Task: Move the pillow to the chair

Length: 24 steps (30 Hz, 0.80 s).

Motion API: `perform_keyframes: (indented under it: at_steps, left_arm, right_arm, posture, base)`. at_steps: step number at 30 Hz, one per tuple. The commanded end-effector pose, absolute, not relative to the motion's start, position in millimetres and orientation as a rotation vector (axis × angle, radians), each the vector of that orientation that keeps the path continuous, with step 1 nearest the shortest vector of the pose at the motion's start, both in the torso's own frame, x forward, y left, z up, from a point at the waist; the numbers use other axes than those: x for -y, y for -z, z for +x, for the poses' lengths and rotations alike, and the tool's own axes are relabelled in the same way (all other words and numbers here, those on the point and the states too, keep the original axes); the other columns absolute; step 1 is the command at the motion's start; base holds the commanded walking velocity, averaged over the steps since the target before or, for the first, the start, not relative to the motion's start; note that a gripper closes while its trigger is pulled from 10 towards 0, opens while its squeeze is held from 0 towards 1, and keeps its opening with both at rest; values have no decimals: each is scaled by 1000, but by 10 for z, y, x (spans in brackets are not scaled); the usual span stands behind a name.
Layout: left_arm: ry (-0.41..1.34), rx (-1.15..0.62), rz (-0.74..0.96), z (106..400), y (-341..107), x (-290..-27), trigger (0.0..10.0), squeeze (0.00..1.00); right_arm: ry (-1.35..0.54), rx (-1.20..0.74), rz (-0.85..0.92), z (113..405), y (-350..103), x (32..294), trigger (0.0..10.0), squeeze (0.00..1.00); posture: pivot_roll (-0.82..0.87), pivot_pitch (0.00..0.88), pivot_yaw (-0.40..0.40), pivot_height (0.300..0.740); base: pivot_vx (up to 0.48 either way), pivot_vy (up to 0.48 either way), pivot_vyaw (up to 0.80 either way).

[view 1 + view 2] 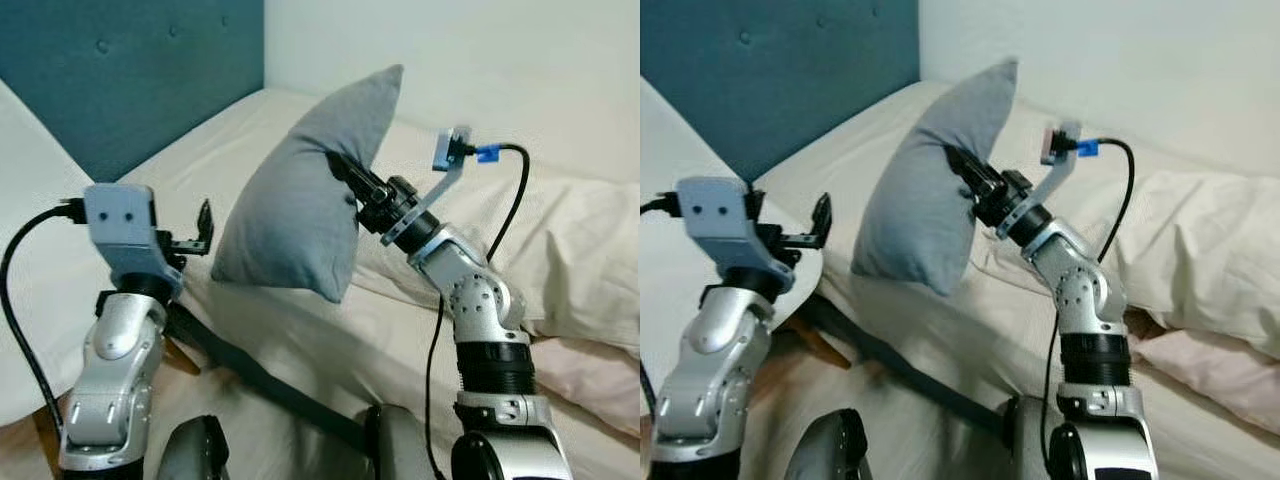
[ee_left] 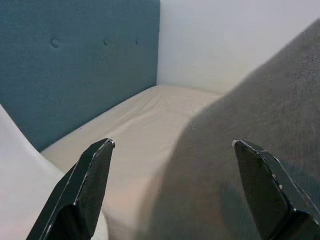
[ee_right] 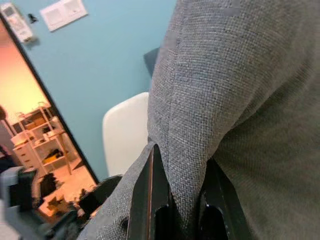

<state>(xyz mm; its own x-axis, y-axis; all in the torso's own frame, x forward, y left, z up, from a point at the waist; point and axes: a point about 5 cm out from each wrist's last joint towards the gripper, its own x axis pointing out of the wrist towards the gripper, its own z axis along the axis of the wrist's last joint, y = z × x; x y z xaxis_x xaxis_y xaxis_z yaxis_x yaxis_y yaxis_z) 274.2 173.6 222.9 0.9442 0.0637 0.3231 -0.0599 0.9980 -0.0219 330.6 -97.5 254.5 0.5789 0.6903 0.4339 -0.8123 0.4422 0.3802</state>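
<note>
Aloft, grey pillow (image 1: 300, 195) pinched in right gripper (image 1: 338, 165) — left gripper (image 1: 203, 228) just beside

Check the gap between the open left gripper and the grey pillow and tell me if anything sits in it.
Nothing visible does. The left gripper is open beside the grey pillow, with only the cream bed behind the gap. The right gripper is already shut on the pillow's fabric, holding it up off the bed.

Silver jointed arms (image 1: 478, 300), black cables (image 1: 515, 205), black gripper fingers (image 2: 85, 187), perhaps blue connector (image 1: 487, 153)
</note>
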Motion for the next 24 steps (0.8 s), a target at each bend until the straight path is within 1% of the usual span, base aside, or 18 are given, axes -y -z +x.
perform_keyframes:
  at_steps: [1, 2, 3, 4, 5, 8, 10, 15, 16, 17, 24]
  left_arm:
    - [-39, 300, -28, 2700, -2147, -1630, 10000, 0]
    - [-24, 278, -26, 2665, -2080, -1574, 10000, 0]
    - [-24, 278, -26, 2665, -2080, -1574, 10000, 0]
    - [-12, 258, -18, 2627, -2018, -1527, 10000, 0]
    - [-8, 254, -10, 2595, -2001, -1513, 10000, 0]
    - [-6, 253, -6, 2576, -1996, -1507, 10000, 0]
    - [10, 252, 11, 2531, -1972, -1480, 10000, 0]
    - [9, 260, 55, 2512, -1965, -1458, 10000, 0]
    - [-1, 261, 72, 2511, -1959, -1463, 10000, 0]
    - [-12, 263, 75, 2508, -1957, -1464, 10000, 0]
    - [-25, 264, 75, 2507, -1922, -1459, 10000, 0]
  right_arm:
    - [-993, 212, 610, 3177, -2461, 871, 0, 0]
    - [-997, 175, 612, 3101, -2325, 816, 0, 0]
    - [-997, 175, 612, 3101, -2325, 816, 0, 0]
    - [-1000, 143, 615, 3023, -2208, 767, 0, 0]
    - [-984, 113, 613, 2970, -2114, 754, 0, 0]
    - [-972, 94, 611, 2937, -2058, 749, 0, 0]
    - [-950, 30, 599, 2866, -1893, 750, 0, 0]
    - [-930, -15, 571, 2815, -1804, 765, 0, 0]
    - [-925, -19, 562, 2799, -1791, 764, 0, 0]
    - [-924, -29, 558, 2794, -1770, 753, 0, 0]
    - [-915, -56, 541, 2793, -1704, 747, 0, 0]
  posture:
    - [68, 0, -62, 521]
    - [70, 0, -55, 526]
    - [70, 0, -55, 526]
    - [70, 0, -55, 536]
    - [69, 0, -46, 541]
    - [69, 0, -46, 546]
    - [77, 0, -52, 556]
    - [76, 0, -54, 571]
    - [76, 0, -54, 581]
    - [82, 0, -67, 586]
    - [86, 0, -80, 611]
  base:
    - [0, 0, 0]
    - [0, 0, 0]
    - [0, 0, 0]
    - [0, 0, 0]
    - [0, 0, 0]
    - [0, 0, 0]
    - [0, 0, 0]
    - [0, 0, 0]
    - [0, 0, 0]
    - [0, 0, 0]
    - [0, 0, 0]
